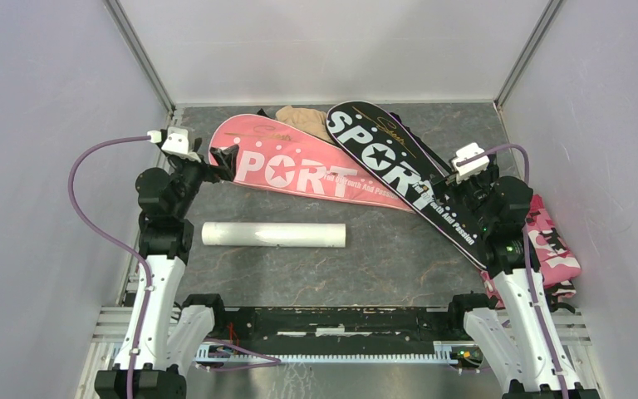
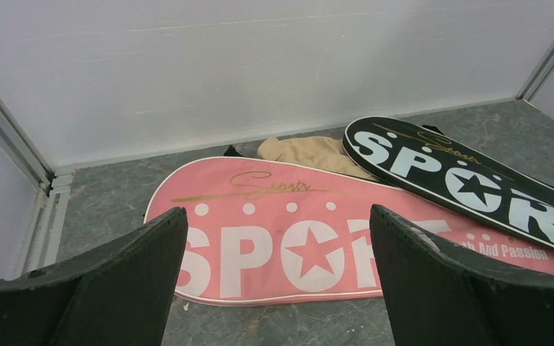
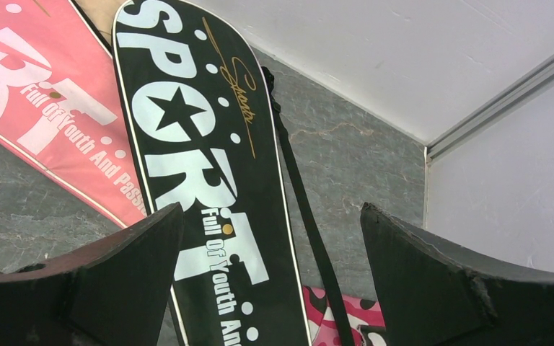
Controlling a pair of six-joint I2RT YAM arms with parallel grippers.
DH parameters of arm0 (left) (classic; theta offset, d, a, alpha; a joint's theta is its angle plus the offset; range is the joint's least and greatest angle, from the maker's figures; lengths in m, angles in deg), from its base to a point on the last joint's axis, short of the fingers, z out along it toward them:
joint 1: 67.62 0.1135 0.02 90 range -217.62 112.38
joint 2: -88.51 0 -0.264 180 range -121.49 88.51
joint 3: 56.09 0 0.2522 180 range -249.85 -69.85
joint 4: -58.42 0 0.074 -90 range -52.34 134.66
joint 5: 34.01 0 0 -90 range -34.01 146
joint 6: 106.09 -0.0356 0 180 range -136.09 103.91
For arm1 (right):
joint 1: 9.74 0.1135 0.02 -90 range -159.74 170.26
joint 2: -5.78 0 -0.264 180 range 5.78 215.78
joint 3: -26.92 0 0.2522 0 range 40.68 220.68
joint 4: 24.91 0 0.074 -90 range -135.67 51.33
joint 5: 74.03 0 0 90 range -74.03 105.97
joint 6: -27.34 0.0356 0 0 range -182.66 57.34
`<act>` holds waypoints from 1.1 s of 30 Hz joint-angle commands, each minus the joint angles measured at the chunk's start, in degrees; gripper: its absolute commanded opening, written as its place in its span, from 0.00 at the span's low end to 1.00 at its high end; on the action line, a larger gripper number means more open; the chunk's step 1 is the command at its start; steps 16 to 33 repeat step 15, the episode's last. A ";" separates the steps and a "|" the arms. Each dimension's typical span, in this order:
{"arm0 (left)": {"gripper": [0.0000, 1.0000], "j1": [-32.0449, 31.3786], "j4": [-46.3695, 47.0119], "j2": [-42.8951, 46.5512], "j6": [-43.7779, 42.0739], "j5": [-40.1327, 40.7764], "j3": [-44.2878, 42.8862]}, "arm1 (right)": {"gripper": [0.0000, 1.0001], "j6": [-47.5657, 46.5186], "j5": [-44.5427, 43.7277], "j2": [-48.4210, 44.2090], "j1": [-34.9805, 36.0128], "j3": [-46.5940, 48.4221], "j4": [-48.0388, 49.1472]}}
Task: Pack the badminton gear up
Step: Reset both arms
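Grey table (image 1: 382,266): pink cover (image 1: 299,170), black cover (image 1: 390,162) read "SPORT"; left gripper (image 2: 275,213), right gripper (image 3: 270,209) both wide

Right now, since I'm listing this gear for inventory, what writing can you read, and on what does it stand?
"SPORT": large white letters on the pink cover.
"SPORT": large white letters on the black cover.
"Full Of Youth And Passion": small white print on both covers.
"Sports": gold script on both covers.
The white tube: no writing visible.
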 commanded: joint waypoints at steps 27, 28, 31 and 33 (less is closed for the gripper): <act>1.00 0.48 1.12 0.23 -1.25 -1.42 -0.26 | 0.98 -0.60 0.41 -0.30 -0.25 2.07 1.18; 1.00 0.48 1.12 0.23 -1.25 -1.42 -0.26 | 0.98 -0.60 0.41 -0.30 -0.25 2.07 1.18; 1.00 0.48 1.12 0.23 -1.25 -1.42 -0.26 | 0.98 -0.60 0.41 -0.30 -0.25 2.07 1.18; 1.00 0.48 1.12 0.23 -1.25 -1.42 -0.26 | 0.98 -0.60 0.41 -0.30 -0.25 2.07 1.18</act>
